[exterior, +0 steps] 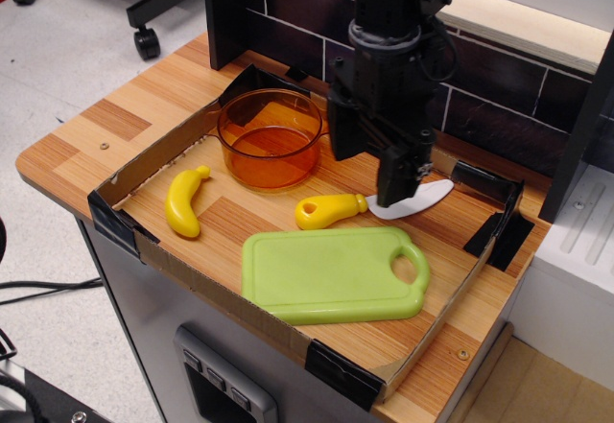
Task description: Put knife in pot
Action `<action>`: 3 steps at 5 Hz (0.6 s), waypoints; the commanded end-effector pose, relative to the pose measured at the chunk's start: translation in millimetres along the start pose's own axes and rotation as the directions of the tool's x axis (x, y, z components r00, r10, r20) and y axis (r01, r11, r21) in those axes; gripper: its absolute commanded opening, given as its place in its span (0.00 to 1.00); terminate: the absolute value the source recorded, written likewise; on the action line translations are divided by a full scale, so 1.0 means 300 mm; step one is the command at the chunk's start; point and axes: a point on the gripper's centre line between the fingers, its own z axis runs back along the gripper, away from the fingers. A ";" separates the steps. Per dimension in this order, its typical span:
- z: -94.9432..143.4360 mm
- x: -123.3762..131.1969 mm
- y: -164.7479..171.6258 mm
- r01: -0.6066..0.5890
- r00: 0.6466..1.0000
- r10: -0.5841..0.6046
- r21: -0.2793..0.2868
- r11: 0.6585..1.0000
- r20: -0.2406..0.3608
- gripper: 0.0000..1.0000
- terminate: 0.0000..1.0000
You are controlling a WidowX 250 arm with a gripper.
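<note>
The knife (331,211) lies flat on the wooden tray floor, its yellow handle pointing left and its white-grey blade (422,199) pointing right. The orange translucent pot (271,138) stands upright to the left, behind the knife, with nothing in it. My gripper (369,169) hangs above the knife's blade end, its two black fingers apart and holding nothing. The right finger (396,178) hides part of the blade.
A yellow toy banana (184,200) lies at the left of the tray. A green cutting board (331,274) lies in front of the knife. Low cardboard walls (144,159) ring the tray. A dark tiled wall (499,87) stands behind.
</note>
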 end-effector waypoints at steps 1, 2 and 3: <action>-0.001 0.109 0.015 -0.065 0.994 0.063 0.014 0.998 0.089 1.00 0.00; -0.043 0.143 -0.005 -0.107 0.988 0.104 0.023 0.994 0.111 1.00 0.00; -0.067 0.152 -0.025 -0.105 0.986 0.100 0.031 0.994 0.131 1.00 0.00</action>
